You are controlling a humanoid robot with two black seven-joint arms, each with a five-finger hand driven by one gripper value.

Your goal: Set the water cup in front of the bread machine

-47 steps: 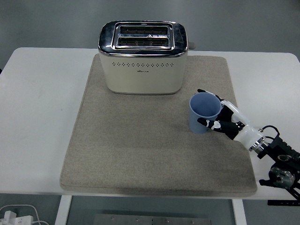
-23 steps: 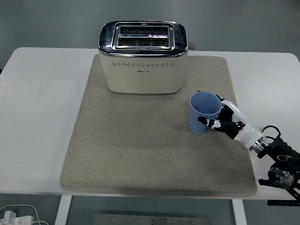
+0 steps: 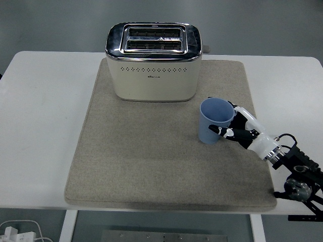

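**Blue cup held at right of mat, toaster at the far side**

Nearest the bench's [image 3: 40,151] front edge, at lower right: black arm hardware with cables, jutting past the corner of the grey-beige mat [image 3: 151,166]. Leading up and left from it, a white-and-black wrist, then the right hand [image 3: 237,132], fingers wrapped round the blue water cup [image 3: 214,121] from its right side. One fingertip across the lower front of the cup, others behind the rim on the right (exact count of fingers in contact hard to make out). Closed on the cup, then, not spread.

Cup upright or nearly so, open mouth up, inside empty as far as visible. Positioned over the right half of the mat, near the toaster's front right corner but apart from it. Whether resting on the mat or lifted just clear of it: cannot tell from this angle.

Left of the cup, a broad bare stretch of mat reaching toward the bench's left side.

Farther back, on the mat's far edge and left of centre: the cream-bodied toaster [image 3: 154,60] with chrome top, two slots, a row of small holes along its front face and a small mark of print beneath them (too small to read). Lever knob just visible at its right end.

Beyond the bench, grey floor.
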